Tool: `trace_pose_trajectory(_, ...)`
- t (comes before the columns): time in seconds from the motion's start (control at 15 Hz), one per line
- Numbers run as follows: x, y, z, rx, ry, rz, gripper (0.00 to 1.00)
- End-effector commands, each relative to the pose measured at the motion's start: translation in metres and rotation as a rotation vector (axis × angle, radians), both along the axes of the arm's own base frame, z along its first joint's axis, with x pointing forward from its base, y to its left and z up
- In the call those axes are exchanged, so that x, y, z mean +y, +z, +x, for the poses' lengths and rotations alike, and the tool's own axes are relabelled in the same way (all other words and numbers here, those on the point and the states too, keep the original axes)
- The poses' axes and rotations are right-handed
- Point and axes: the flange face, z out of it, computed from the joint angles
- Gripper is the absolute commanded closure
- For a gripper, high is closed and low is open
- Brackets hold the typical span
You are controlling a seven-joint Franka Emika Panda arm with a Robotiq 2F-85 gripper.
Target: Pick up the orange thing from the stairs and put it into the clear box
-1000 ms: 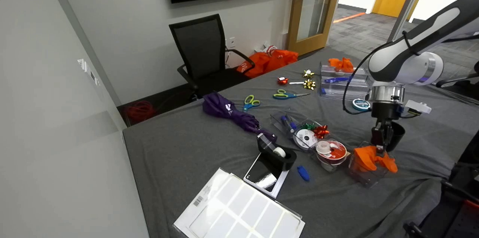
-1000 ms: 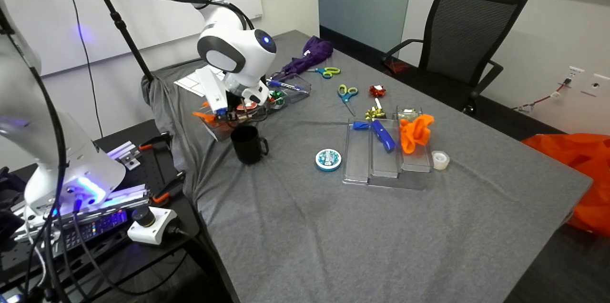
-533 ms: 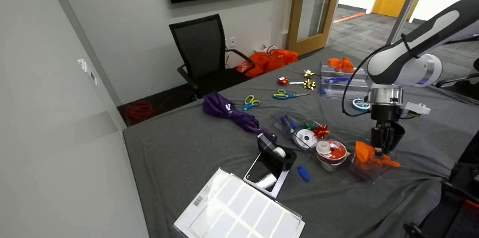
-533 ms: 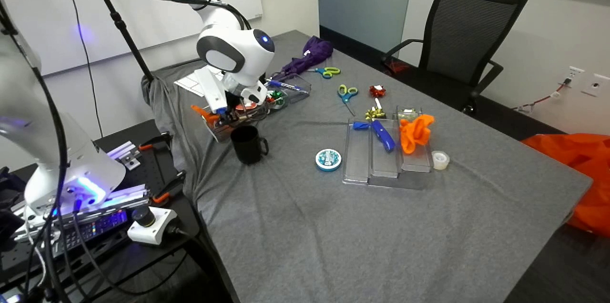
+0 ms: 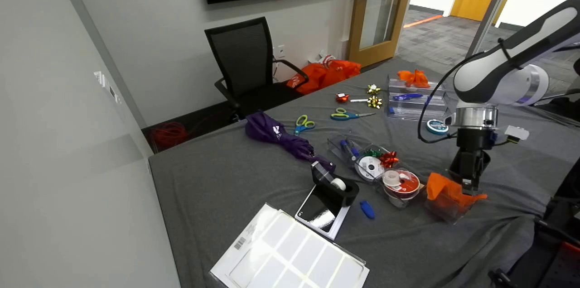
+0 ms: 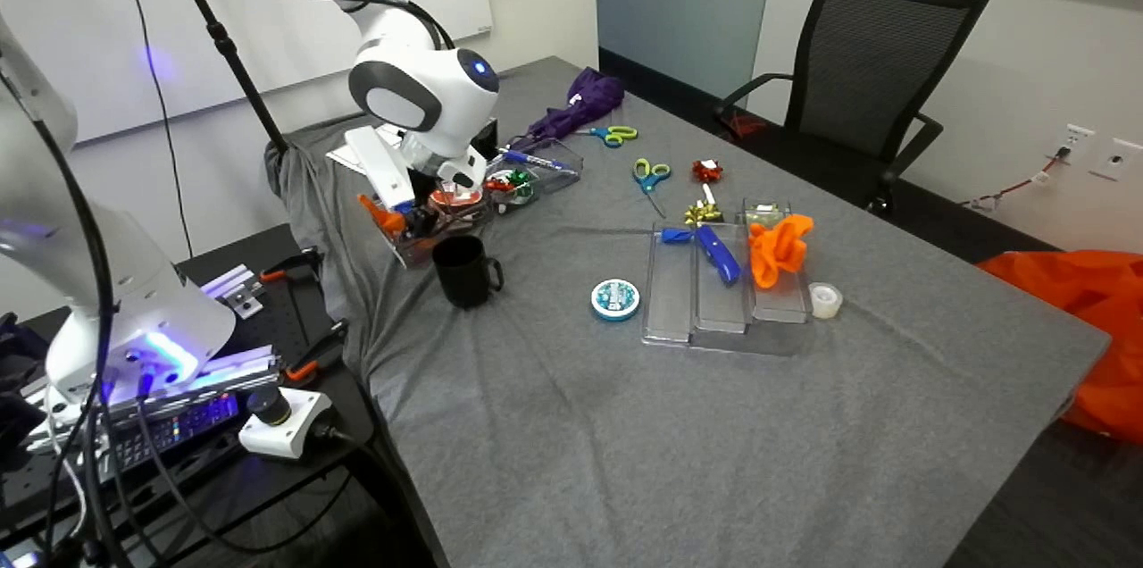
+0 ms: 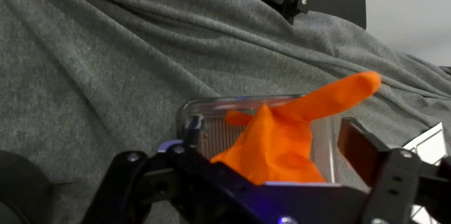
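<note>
A limp orange thing (image 7: 271, 146) lies in the clear box (image 7: 208, 103), with one end sticking out over the rim. My gripper (image 7: 273, 134) is just above the box, its fingers (image 7: 361, 150) spread wide on either side of the orange thing and apart from it. In an exterior view the orange thing (image 5: 444, 188) shows at the left of the gripper (image 5: 470, 187), partly seen through the clear wall. Another orange thing (image 6: 780, 251) rests on the clear stairs (image 6: 670, 300), beside a blue item, far from the gripper.
A black mug (image 6: 464, 271) stands close by the gripper. Ribbon spools (image 5: 401, 182) and a clear tray with pens and bows adjoin the box. Farther off are a round blue tin (image 6: 614, 298), a tape dispenser (image 5: 335, 190), scissors (image 5: 346, 115) and a purple umbrella (image 5: 285, 138).
The gripper, earlier shut on the orange thing over the clear box, has opened and let go. The arm has shifted slightly to the side, and the orange thing stays in the box.
</note>
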Motion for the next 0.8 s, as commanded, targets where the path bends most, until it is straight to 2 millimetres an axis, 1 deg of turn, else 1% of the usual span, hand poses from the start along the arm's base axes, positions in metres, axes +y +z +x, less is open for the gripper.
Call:
trace_pose_trajectory(0.0,0.002,0.025,-0.024,-0.068,0.042,-0.006,0.0)
trace_pose_trajectory(0.4,0.001,0.058,-0.045,-0.148,0.058,-0.024,0.0)
trace_pose_trajectory(0.73,-0.02,0.083,-0.063,-0.218,0.082,-0.111,0.0)
